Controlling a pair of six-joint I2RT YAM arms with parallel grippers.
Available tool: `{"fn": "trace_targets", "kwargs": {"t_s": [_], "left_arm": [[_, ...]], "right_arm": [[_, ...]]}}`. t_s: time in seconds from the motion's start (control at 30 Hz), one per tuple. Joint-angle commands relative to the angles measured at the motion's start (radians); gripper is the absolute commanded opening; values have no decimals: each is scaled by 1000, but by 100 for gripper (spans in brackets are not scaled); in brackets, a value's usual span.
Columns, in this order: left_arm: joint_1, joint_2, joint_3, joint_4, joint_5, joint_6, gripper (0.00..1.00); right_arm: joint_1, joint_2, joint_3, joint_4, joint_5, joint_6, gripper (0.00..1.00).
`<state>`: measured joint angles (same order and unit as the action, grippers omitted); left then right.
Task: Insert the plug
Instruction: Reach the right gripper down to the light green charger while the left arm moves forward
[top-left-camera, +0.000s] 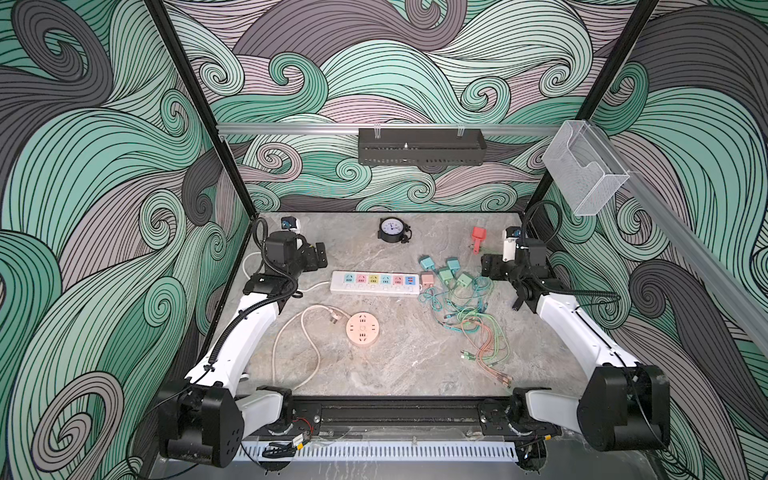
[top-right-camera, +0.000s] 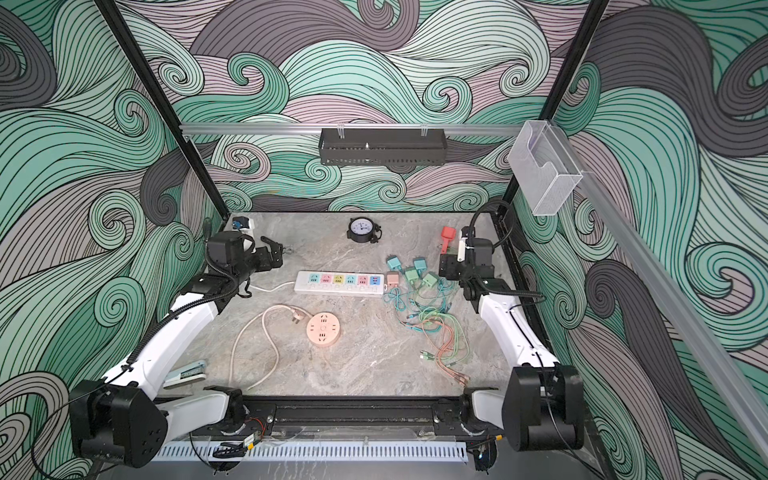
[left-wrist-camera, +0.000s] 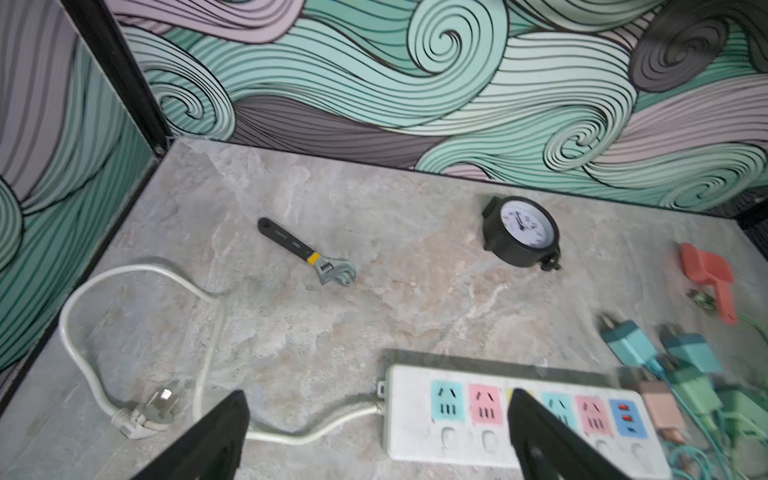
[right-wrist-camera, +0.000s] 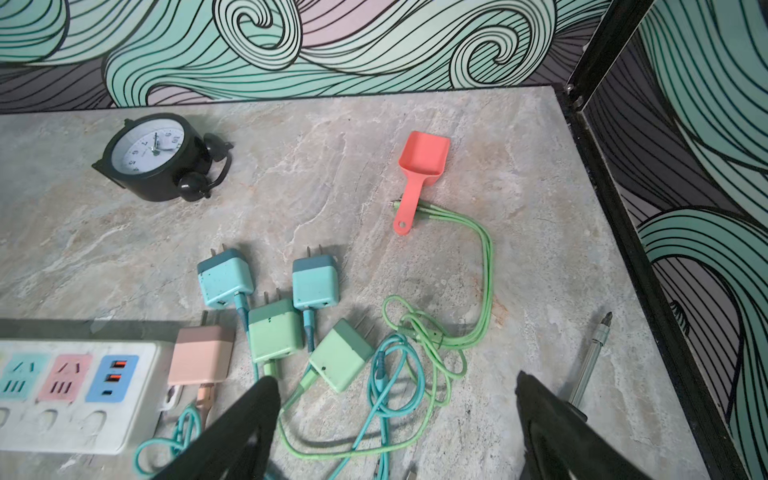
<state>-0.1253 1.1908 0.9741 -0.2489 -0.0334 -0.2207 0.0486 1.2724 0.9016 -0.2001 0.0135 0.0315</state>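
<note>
Plastic, likely light and rigid, the green charger plug (right-wrist-camera: 340, 355) lies on the bench (right-wrist-camera: 332, 166) near the power strip (right-wrist-camera: 83, 415), its soft cable trailing. Best taken across its flat sides, prongs free. Right claw (right-wrist-camera: 395, 380) hangs wide and empty above it; left claw (left-wrist-camera: 378, 394) also wide, empty.

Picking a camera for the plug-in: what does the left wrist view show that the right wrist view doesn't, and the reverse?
Only the left wrist view shows a wrench and the strip's own white plug. Only the right wrist view shows a screwdriver. Both show the clock, the scoop, the strip (only its end in the right wrist view) and the chargers beside it.
</note>
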Motion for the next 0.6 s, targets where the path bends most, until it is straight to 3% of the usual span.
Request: {"fn": "trace_targets", "kwargs": {"t_s": [0.0, 0.2, 0.57], "left_arm": [[-4, -24, 50, -198, 125, 5, 98], [-4, -112, 58, -258, 213, -5, 99], [-4, -200, 72, -365, 285, 35, 99]], "right_arm": [[14, 38, 74, -137, -43, 12, 86], [52, 112, 151, -245, -48, 58, 80], [101, 283, 193, -262, -60, 197, 72]]}}
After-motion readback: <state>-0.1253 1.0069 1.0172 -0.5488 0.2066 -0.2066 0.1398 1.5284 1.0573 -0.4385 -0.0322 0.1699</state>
